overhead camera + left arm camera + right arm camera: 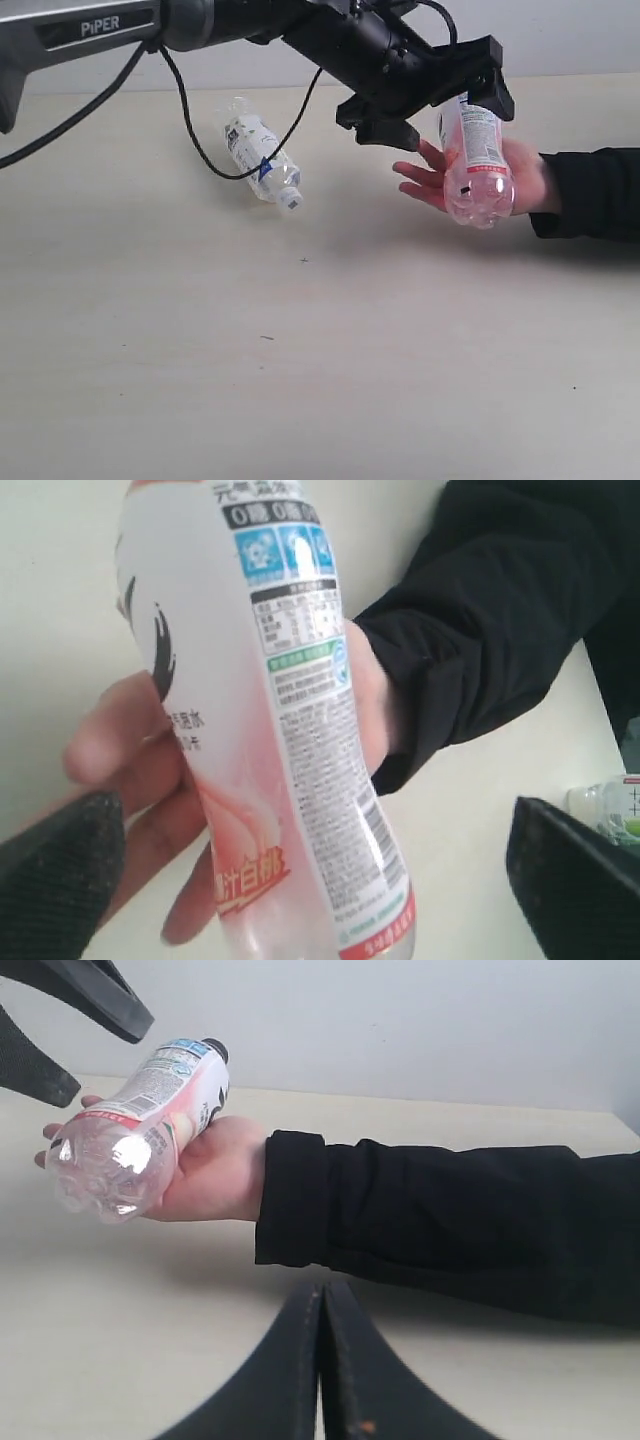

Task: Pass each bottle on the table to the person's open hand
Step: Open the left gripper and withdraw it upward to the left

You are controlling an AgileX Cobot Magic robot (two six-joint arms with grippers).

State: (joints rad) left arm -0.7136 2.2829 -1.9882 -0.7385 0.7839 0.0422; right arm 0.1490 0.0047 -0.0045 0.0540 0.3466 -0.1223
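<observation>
A pink bottle [475, 165] with a black cap [215, 1050] lies in the person's open hand [425, 180] at the right of the table [300, 350]. My left gripper [445, 105] reaches across and stands open around the bottle's upper part. In the left wrist view the pink bottle [290, 760] has a gap on each side to the fingers [60, 880] of the left gripper [320, 900]. A second bottle [260, 160], with a white label and a blue mark, lies on its side further left. My right gripper [322, 1300] is shut and empty, held well above the table.
The person's black-sleeved forearm [590, 190] stretches in from the right edge. A cable [200, 140] hangs from the left arm over the lying bottle. Another bottle [610, 805] with a green and white label shows at the edge of the left wrist view.
</observation>
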